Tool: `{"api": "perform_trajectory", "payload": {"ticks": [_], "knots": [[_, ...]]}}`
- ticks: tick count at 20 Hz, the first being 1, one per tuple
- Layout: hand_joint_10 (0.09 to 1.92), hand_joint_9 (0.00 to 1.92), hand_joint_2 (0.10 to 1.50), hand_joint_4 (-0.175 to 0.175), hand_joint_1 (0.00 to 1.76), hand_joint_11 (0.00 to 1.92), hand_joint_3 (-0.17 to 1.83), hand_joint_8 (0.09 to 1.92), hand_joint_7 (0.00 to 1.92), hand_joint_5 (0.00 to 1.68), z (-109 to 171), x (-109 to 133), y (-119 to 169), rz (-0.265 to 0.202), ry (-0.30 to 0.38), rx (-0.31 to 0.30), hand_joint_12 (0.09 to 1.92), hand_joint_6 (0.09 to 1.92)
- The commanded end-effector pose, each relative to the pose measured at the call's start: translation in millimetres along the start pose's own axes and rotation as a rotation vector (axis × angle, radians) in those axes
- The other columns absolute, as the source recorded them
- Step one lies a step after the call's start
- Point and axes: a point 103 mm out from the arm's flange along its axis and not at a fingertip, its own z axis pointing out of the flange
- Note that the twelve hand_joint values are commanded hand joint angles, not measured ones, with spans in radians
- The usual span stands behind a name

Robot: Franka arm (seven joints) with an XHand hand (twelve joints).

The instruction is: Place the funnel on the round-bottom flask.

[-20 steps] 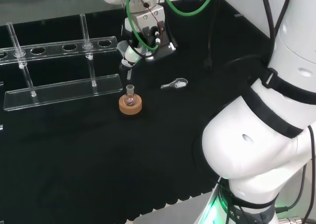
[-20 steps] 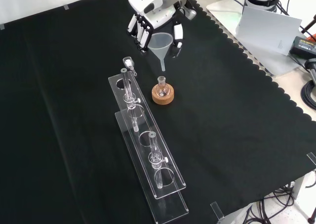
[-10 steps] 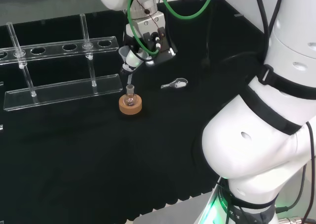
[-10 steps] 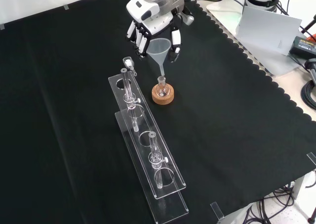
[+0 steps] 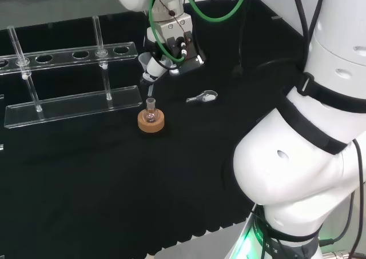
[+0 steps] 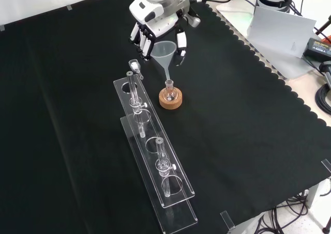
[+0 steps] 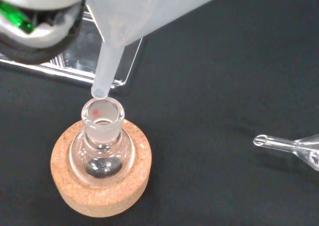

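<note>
A small clear round-bottom flask (image 6: 169,91) (image 5: 150,112) (image 7: 101,151) sits upright on a cork ring stand (image 6: 170,100) (image 5: 151,123) (image 7: 99,191). The hand (image 6: 155,22) (image 5: 168,44) is shut on a translucent white funnel (image 6: 162,53) (image 5: 146,64) (image 7: 129,21), fingers curled round its cone. The funnel's stem hangs just above the flask's open neck; in the wrist view its tip sits right at the rim, a little off centre, not inside.
A clear plastic test-tube rack (image 6: 152,156) (image 5: 68,82) with glass tubes stands beside the flask. A small glass scoop-like piece (image 5: 203,96) (image 6: 135,66) (image 7: 294,146) lies on the black cloth near the stand.
The hand has lowered the funnel a little: the stem tip, earlier a little higher, still hangs right over the flask's neck.
</note>
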Motion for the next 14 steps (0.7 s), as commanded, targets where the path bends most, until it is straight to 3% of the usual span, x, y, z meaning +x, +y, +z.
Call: {"api": "perform_trajectory", "payload": {"ticks": [1,14], "knots": [[0.33,1.34,0.75,0.175,1.10,0.69,0.49,0.36,1.52,1.25,6,-3,3,-0.012,-0.018,0.015,1.20,0.63],[0.33,1.34,0.74,0.175,1.10,0.69,0.50,0.35,1.52,1.25,17,-3,4,-0.018,-0.007,0.030,1.20,0.64]]}}
